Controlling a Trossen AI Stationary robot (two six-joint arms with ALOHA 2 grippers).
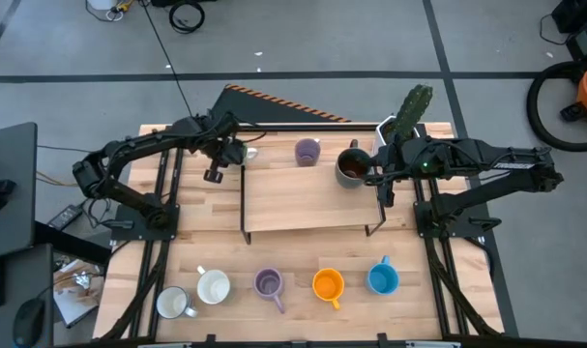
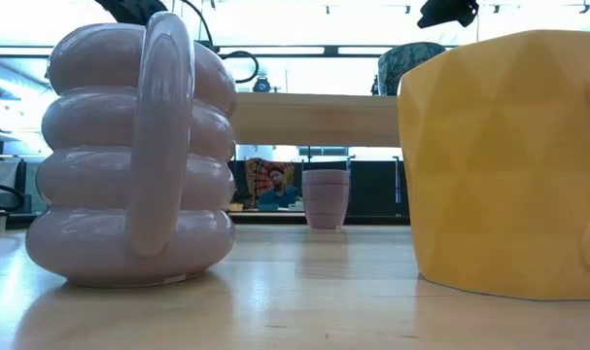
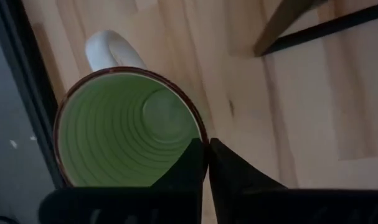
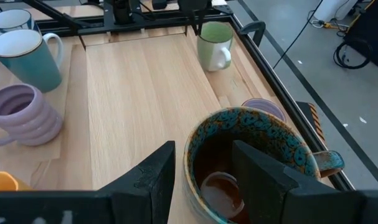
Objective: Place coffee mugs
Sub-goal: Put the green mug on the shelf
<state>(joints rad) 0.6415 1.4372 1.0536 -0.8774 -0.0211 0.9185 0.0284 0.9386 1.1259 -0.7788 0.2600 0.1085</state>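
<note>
Pale wood planks made up the worktop (image 1: pixel 303 256), with a low raised wooden shelf (image 1: pixel 308 193) on thin black legs standing across its far half. At the far left end of that shelf, the left hand (image 1: pixel 237 152) had its two dark fingers pinched together on the rim of the green mug (image 3: pixel 129 127), one finger inside and one outside the wall, with the mug's white handle pointing away from them. Near the far right end of the shelf, the right hand (image 4: pixel 204 165) straddled the wall of the dark brown mug (image 1: pixel 351 166), which has a speckled teal rim; its fingers stood apart, one outside the mug and one down inside it. Between the two arms, a lilac purple mug (image 1: pixel 307 152) sat on the worktop behind the shelf. A green cactus (image 1: pixel 409 111) rose behind the right arm. Along the near edge of the worktop ran a row of five mugs, from the left: a white mug (image 1: pixel 172 303), a second white mug (image 1: pixel 213 286), a ribbed lilac mug (image 1: pixel 268 283), an orange mug (image 1: pixel 328 284) and a blue mug (image 1: pixel 382 278), each standing apart from the next
</note>
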